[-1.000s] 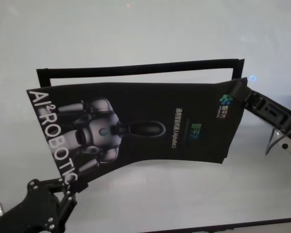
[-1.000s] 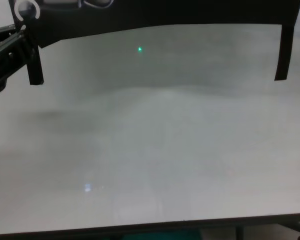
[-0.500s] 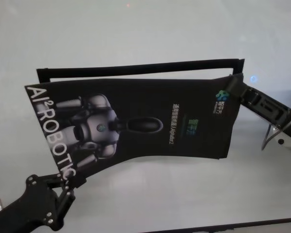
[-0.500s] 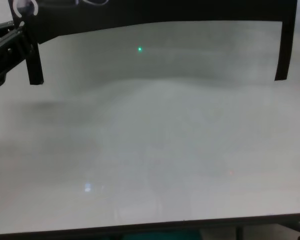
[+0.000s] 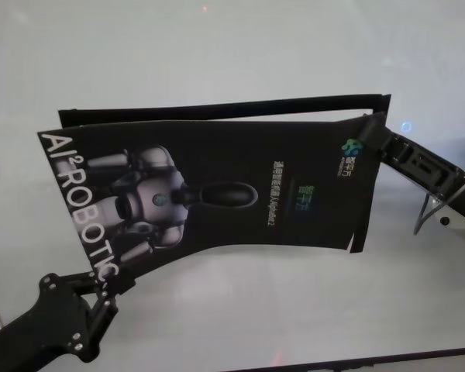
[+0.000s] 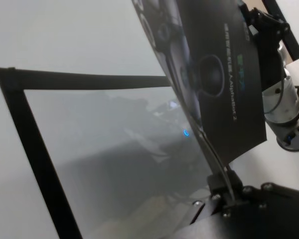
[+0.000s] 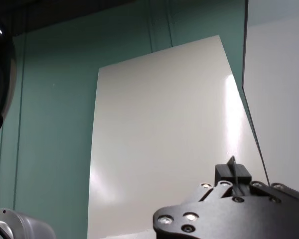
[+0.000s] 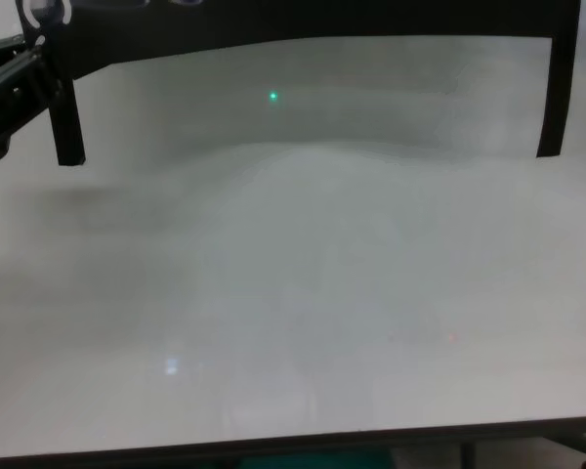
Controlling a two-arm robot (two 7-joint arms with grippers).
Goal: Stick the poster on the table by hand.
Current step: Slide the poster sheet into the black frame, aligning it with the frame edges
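- Left gripper [image 5: 102, 291] jaws pinch poster [image 5: 217, 194] corner; right gripper [image 5: 372, 133] jaws pinch opposite corner.
- Poster held taut above tabletop [image 5: 217, 62], likely for flat placement.

A narrow black strip [image 5: 225, 107] is lying straight across the far side, and two short black strips [image 8: 68, 122] are hanging down in the chest view. A green light dot [image 8: 272, 96] is glowing between them. A pale panel [image 7: 159, 139] is showing against a teal wall [image 7: 50, 99].
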